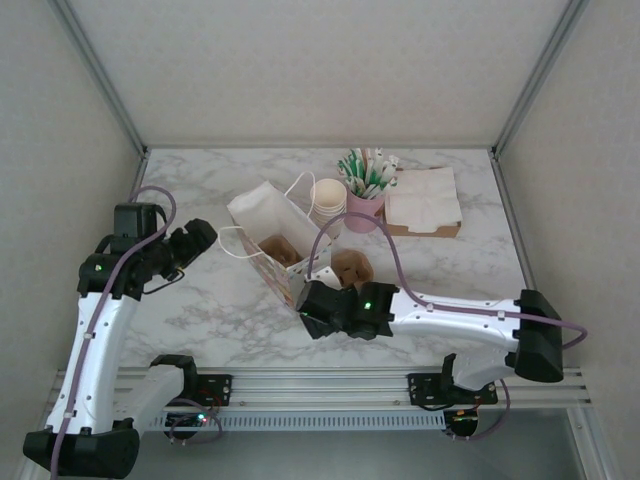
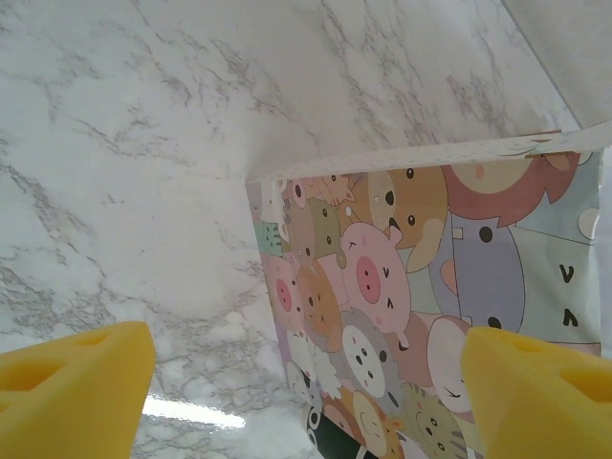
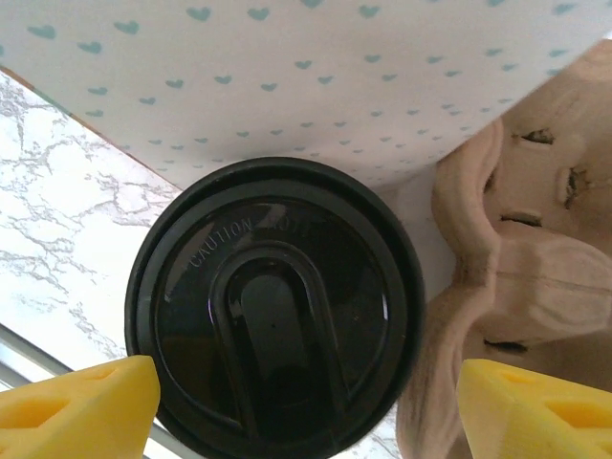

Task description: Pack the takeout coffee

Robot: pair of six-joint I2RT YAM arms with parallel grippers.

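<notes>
right wrist view first: the right gripper (image 3: 306, 411) has its jaws spread wide, chunky yellow foam pads (image 3: 76, 406) in the bottom corners of the frame, and they aren't clamping anything. between them, lower middle of the frame, is the takeout coffee (image 3: 273, 306) seen from above. it has a round glossy black plastic lid with a raised rim, embossed "caution" lettering and a u-shaped dip in the middle. the left pad sits right at the lid's edge, the right one is clear of it. past the lid, across the top of the frame, is the paper bag (image 3: 287, 76), matte white with tiny teal hearts. at the right edge, just beside the cup, is a pulp cup carrier (image 3: 516, 249), all brown rough moulded fibre and lumpy curves.

left wrist view: the left gripper (image 2: 306, 402) is also wide open with nothing in it, same yellow wedges. beyond them, in the right half of the frame, the bag's face is printed with pastel cartoon animals, with the glossy grey-veined marble table (image 2: 143, 143) around it.

top view: the bag is mid-frame, mouth open toward the camera, thin cord handles. further back, upper right, there's a stack of cream paper cups (image 1: 328, 205). next to it is a pink cup (image 1: 365, 212) stuffed with green and white straws (image 1: 365, 170), then flat white napkins (image 1: 423, 192) in a cardboard tray (image 1: 425, 230).
</notes>
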